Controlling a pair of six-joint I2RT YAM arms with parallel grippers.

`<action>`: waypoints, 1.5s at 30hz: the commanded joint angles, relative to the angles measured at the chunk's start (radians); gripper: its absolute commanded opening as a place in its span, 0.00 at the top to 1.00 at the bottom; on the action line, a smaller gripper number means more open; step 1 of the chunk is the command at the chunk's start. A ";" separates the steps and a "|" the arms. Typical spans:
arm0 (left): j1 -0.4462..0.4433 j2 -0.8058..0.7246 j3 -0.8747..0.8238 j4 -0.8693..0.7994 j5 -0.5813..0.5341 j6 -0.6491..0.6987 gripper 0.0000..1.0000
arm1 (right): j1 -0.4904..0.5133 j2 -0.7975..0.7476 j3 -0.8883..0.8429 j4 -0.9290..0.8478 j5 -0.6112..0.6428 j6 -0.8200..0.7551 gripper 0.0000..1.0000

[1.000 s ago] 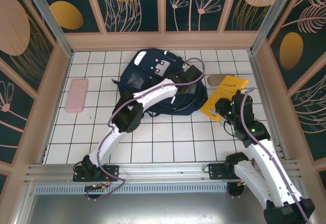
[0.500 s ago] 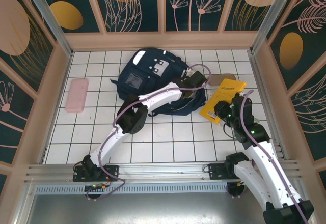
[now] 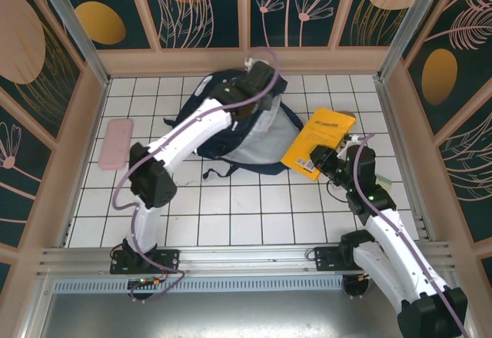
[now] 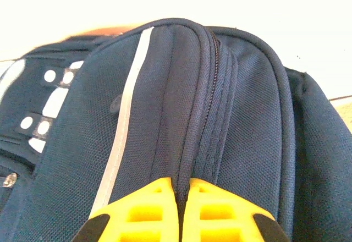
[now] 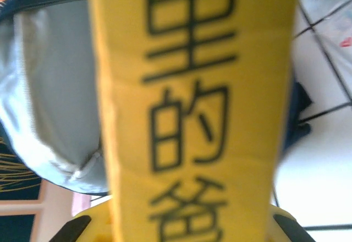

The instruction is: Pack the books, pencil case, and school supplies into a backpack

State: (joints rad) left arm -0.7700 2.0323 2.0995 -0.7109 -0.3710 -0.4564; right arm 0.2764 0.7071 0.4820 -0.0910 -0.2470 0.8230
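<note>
Bench (image 3: 254, 207): we see white tiles under both end effectors, with walls on three sides.
Backpack (image 3: 211, 119): navy with a thin white stripe. It lies under and on the near side of the left end effector, and we see its mouth gaping towards the right end effector.
Lining (image 3: 261, 142): pale grey, bared inside the mouth, between the two end effectors.
Book (image 3: 324, 132): yellow with black print. It runs from the right end effector's grip out towards the backpack, and its far edge is just beside the mouth. We cannot tell whether they touch.
Case (image 3: 115, 144): pink and flat on the bench, well apart from the left end effector on its left.
Left end effector (image 4: 181, 191): we see its yellow fingers pressed together, pinching a ridge of fabric beside the zip at the backpack's top.
Right end effector (image 3: 321, 157): it is clamped wide on the book's near end, a finger on either face.
</note>
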 commanded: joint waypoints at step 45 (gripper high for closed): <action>0.074 -0.232 -0.044 0.106 0.237 -0.145 1.00 | 0.302 1.264 0.801 0.294 0.094 0.083 0.52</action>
State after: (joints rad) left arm -0.6880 1.8893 2.0068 -0.7120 -0.1383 -0.5713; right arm 0.5816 2.0171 1.2747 0.2943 -0.1642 0.9928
